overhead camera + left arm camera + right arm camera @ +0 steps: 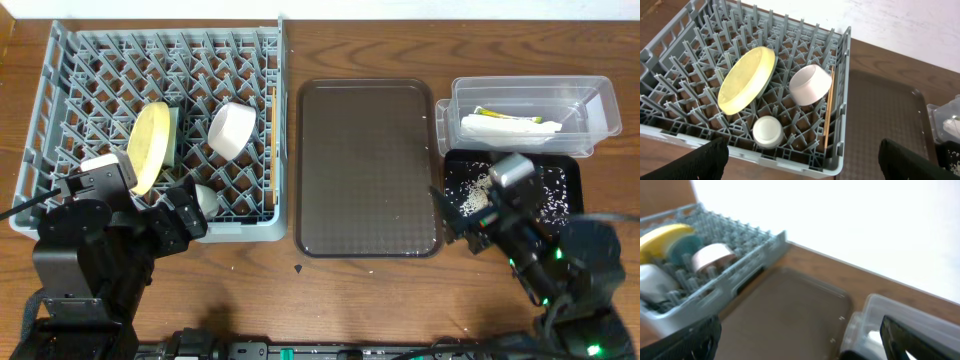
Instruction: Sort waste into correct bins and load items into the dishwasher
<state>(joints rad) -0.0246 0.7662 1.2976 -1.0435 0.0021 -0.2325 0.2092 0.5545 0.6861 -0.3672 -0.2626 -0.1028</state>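
Nearest the lens, the left gripper point(190, 213) sits over the front middle of the dish rack point(60, 70). Its jaws are spread wide and hold nothing. The right gripper point(462, 225) sits at the near left corner of the black tray point(562, 180), jaws likewise spread and empty.

Rack contents:
- yellow plate point(746, 80), on edge, leaning among the pegs
- light blue bowl point(173, 135), directly behind the plate, mostly hidden
- white bowl point(811, 84), on its side, right of the plate
- small white cup point(767, 131), near the front wall
- chopsticks point(828, 110), lying along the right wall

The brown serving tray point(368, 165) lies on the tabletop point(380, 290) between the rack and the bins. The clear tub point(590, 100) holds white paper point(505, 129) and the snack wrapper point(498, 113). Rice scraps point(476, 190) lie scattered in the black tray.
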